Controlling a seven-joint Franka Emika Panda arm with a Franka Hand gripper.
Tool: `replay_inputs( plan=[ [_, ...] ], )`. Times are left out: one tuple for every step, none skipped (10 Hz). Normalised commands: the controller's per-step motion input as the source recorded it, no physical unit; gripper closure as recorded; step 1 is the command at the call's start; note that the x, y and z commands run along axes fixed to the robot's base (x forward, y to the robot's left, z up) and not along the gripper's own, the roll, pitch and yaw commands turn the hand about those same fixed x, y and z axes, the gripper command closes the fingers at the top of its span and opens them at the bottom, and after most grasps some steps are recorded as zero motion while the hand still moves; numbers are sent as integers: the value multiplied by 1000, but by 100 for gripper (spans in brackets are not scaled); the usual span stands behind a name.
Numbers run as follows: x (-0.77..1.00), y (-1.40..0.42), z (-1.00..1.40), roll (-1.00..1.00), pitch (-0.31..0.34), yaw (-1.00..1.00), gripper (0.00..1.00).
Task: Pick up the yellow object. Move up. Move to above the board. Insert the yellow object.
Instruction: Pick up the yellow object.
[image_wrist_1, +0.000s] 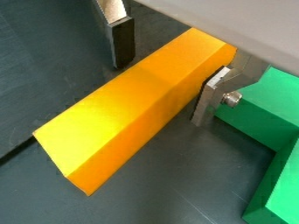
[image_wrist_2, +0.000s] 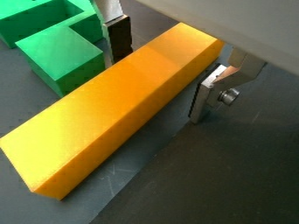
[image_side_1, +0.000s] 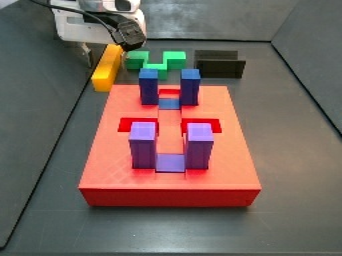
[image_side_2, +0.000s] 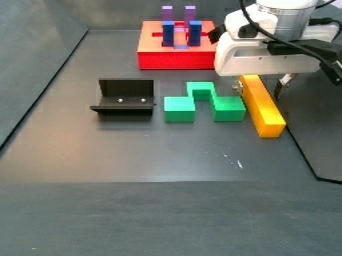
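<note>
The yellow object (image_wrist_1: 122, 114) is a long orange-yellow bar lying flat on the dark floor, seen in both wrist views (image_wrist_2: 111, 118) and both side views (image_side_1: 106, 68) (image_side_2: 263, 108). My gripper (image_wrist_1: 170, 68) (image_wrist_2: 165, 66) straddles the middle of the bar, one finger on each long side. It is open: a strip of floor shows between the fingers (image_wrist_2: 208, 94) and the bar. In the side views the gripper (image_side_1: 111, 50) (image_side_2: 258, 84) is low over the bar. The board (image_side_1: 167, 160) (image_side_2: 154, 58), a red slab with blue and purple posts, lies apart from the bar.
A green zigzag block (image_side_2: 203, 102) (image_side_1: 164, 62) (image_wrist_1: 274, 131) (image_wrist_2: 52, 44) lies close beside the bar. The black fixture (image_side_2: 123, 98) (image_side_1: 218, 64) stands beyond the green block. Walls enclose the floor.
</note>
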Motion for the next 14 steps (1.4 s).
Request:
replay_inputs(
  plan=[
    [0, 0, -17, 1, 0, 0, 0],
    [0, 43, -34, 93, 3, 0, 0],
    [0, 6, -3, 56, 0, 0, 0],
    [0, 0, 0, 0, 0, 0, 100],
    [0, 0, 0, 0, 0, 0, 100],
    [0, 0, 0, 0, 0, 0, 100],
    [0, 0, 0, 0, 0, 0, 100],
    [0, 0, 0, 0, 0, 0, 100],
    [0, 0, 0, 0, 0, 0, 100],
    [0, 0, 0, 0, 0, 0, 100],
    [0, 0, 0, 0, 0, 0, 100],
    [0, 0, 0, 0, 0, 0, 100],
    [0, 0, 0, 0, 0, 0, 100],
    [0, 0, 0, 0, 0, 0, 100]
  ],
)
